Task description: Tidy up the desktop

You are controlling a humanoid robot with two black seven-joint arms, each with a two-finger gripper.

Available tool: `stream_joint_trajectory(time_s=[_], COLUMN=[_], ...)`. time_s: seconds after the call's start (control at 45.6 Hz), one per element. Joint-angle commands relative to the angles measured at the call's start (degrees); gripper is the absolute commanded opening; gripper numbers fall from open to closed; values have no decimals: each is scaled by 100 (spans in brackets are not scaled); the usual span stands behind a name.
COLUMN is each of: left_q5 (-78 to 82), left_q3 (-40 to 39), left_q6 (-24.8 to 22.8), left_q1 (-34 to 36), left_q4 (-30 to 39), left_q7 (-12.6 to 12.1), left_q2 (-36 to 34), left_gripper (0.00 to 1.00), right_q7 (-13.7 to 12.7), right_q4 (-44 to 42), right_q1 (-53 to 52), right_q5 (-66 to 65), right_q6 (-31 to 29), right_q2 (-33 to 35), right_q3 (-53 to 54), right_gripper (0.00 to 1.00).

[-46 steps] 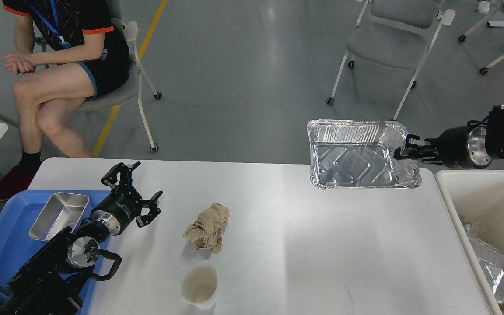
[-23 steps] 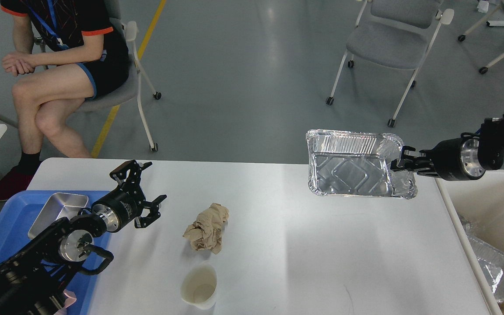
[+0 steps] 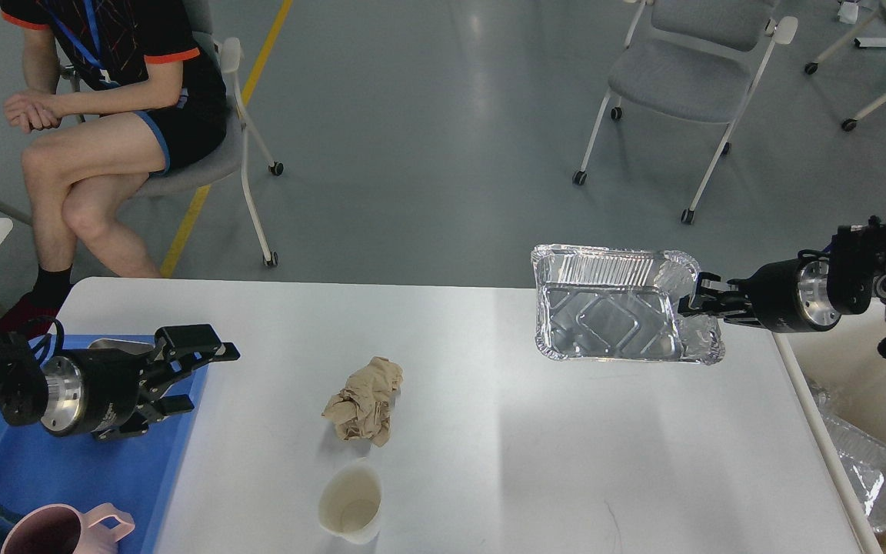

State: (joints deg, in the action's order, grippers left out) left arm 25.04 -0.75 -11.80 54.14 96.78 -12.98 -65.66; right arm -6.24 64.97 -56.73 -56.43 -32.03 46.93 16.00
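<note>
Clamping one foil tray [image 3: 604, 312], right end effector [image 3: 691, 300]; left end effector [image 3: 193, 377] apart (one cup [image 3: 351, 504], one paper wad [image 3: 364, 400]).

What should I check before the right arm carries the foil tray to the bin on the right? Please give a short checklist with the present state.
1. Right gripper shut on the foil tray rim: ok.
2. Foil tray empty, nothing to spill: ok.
3. Foil tray lifted off the desktop: ok.
4. White bin beside the desktop has room: cannot tell, mostly out of view.
5. Left gripper open, far from the path, over the blue tray: ok.
6. Crumpled paper and paper cup clear of the path: ok.
</note>
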Motion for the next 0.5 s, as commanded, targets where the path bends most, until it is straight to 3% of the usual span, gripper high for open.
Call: stream_joint_trajectory(time_s=[0.0,0.241,0.329,0.482], left_q5=[255,870,1090,1117], left_q3=[707,734,725,725], left_q6=[-673,-2159,-2335,-2239], left_q1=[921,1617,1661,1626], left_q4=[271,368,368,359], left_q7=[-99,-117,-82,-82], left_q2=[-517,-1239,-1283,-1055], left_gripper=[96,94,94,94], right_q7=[9,18,18,27], right_q4=[6,6,6,6], right_q1=[22,57,57,57], right_q5=[0,0,0,0], right_q6=[4,4,4,4], right_q2=[26,35,35,17], right_q3=[8,17,17,26], right_gripper=[0,0,0,0])
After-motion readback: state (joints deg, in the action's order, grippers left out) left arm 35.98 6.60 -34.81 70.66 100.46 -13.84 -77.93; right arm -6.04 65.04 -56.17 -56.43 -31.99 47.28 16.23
